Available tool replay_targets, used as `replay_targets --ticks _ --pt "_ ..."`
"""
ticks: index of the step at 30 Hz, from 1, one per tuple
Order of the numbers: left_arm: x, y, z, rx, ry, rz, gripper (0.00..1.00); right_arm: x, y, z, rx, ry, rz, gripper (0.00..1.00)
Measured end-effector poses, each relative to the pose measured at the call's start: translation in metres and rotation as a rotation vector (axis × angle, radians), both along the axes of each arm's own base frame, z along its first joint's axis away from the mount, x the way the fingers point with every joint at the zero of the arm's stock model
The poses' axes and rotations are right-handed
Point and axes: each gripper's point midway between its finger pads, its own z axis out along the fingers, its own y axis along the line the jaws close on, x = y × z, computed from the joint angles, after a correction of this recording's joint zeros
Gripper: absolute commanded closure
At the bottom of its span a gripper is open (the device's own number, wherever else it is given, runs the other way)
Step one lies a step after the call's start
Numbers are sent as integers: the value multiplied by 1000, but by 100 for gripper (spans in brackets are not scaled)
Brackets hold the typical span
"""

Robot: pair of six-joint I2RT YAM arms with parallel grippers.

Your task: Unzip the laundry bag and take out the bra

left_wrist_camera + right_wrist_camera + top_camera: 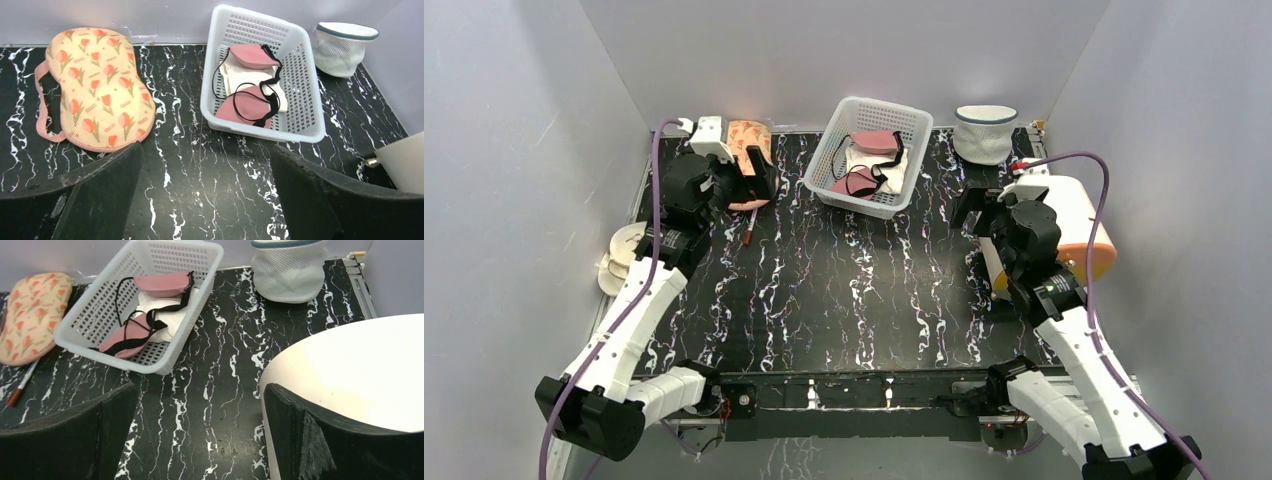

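The peach laundry bag (95,85) with red-green prints lies flat and closed at the far left of the table. It also shows in the right wrist view (27,315), and in the top view (746,140) my left gripper partly covers it. The white bra of the task is not visible. My left gripper (759,185) (206,147) is open and empty, high above the table. My right gripper (979,212) (200,387) is open and empty above the table at the right, its right finger (300,440) clear of the cream round case.
A white basket (836,120) (265,132) (135,365) at the back middle holds a pink bra (252,55) with black straps on white cloth. There are also a white mesh tub (984,132) at the back right, a cream disc case (1074,225), and a pen (750,228) near the bag.
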Motion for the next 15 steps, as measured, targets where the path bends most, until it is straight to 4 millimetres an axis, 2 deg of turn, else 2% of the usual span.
replay_targets --ticks 7,15 --pt "11 25 -1 -25 6 78 2 17 -16 -23 5 32 -54 2" --pt "29 45 -21 -39 62 143 2 29 -29 -15 77 -9 -98 2"
